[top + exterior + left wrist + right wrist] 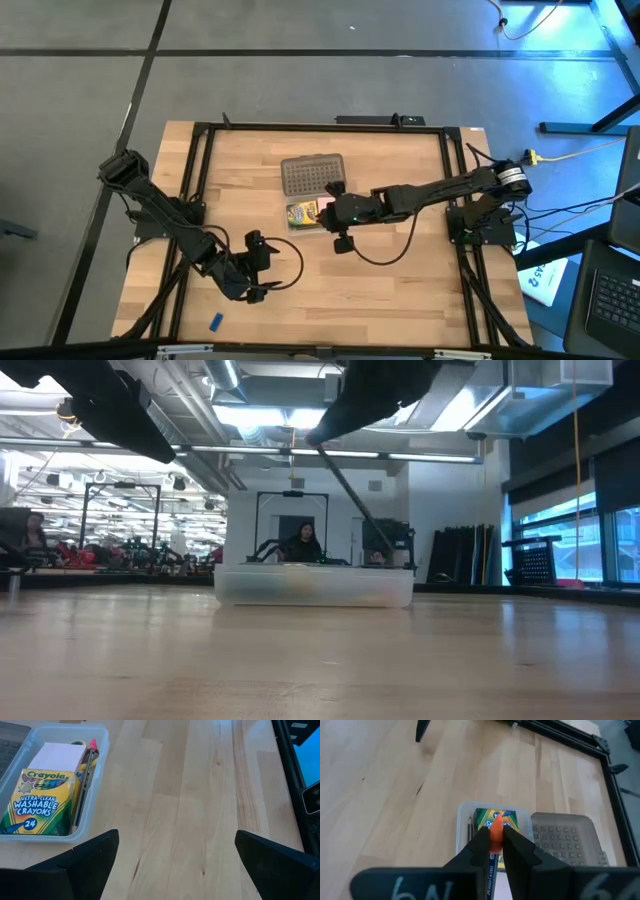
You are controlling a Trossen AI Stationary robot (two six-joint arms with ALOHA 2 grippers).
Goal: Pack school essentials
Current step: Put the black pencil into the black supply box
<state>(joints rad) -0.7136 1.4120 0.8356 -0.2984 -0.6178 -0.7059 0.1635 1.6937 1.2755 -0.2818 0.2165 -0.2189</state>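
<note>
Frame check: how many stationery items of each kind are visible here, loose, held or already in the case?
Crayon box: 1
Pink notepad: 1
Pencils: 2, one pencil in the right gripper, one in the clear case
Blue eraser: 1, loose on the table
Total: 5; scissors cannot be made out.

Even, bright overhead light falls on the pale desk (380, 270), with only soft shadows. In the low view, ceiling strip lights glare, and the near desk blurs. A blue cast tints the overhead view's upper right corner.
</note>
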